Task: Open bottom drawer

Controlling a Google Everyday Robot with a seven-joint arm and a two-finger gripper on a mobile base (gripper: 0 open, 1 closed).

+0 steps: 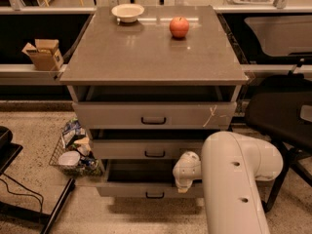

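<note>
At far left, small brown cardboard box (43,54) on ledge; lower, wire basket of packets (73,154) on floor. Centre, slim grey bottom drawer (126,191) with black loop handle, lowest of three, partly pulled out. White rounded gripper (185,178) over its right part; grip cannot be told.
</note>
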